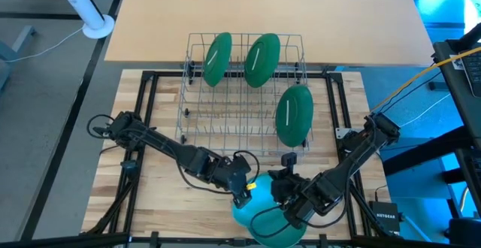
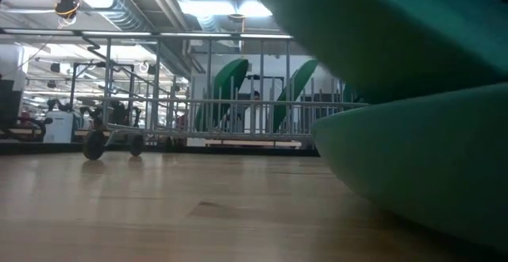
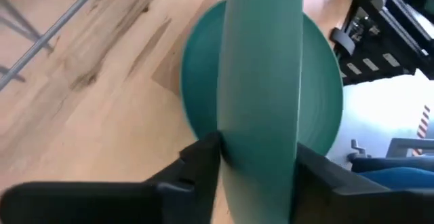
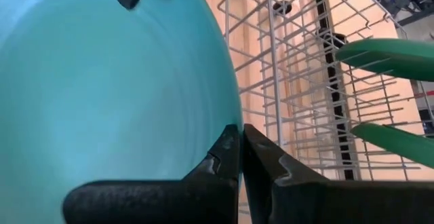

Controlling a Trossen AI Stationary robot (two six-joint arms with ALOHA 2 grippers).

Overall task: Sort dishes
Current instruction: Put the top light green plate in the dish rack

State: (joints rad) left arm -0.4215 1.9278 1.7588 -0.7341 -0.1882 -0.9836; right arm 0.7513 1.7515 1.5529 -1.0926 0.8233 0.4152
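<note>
The left tool (image 3: 254,166) straddles the rim of a tilted teal plate (image 1: 259,192) near the desk's (image 1: 150,195) front edge; whether it grips is unclear. The right tool (image 4: 241,153), pinched shut, steadies it. A loose hold could drop it. Three plates (image 1: 261,58) stand in the wire rack (image 1: 225,116). "NETGEAR" marks a box (image 1: 385,219).

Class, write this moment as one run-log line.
rack: three plates standing | left gripper: straddling raised plate edge | right gripper: shut, on plate rim

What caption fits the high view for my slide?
Three plates stand in the rack; both grippers meet at a teal plate near the table's front edge.
</note>
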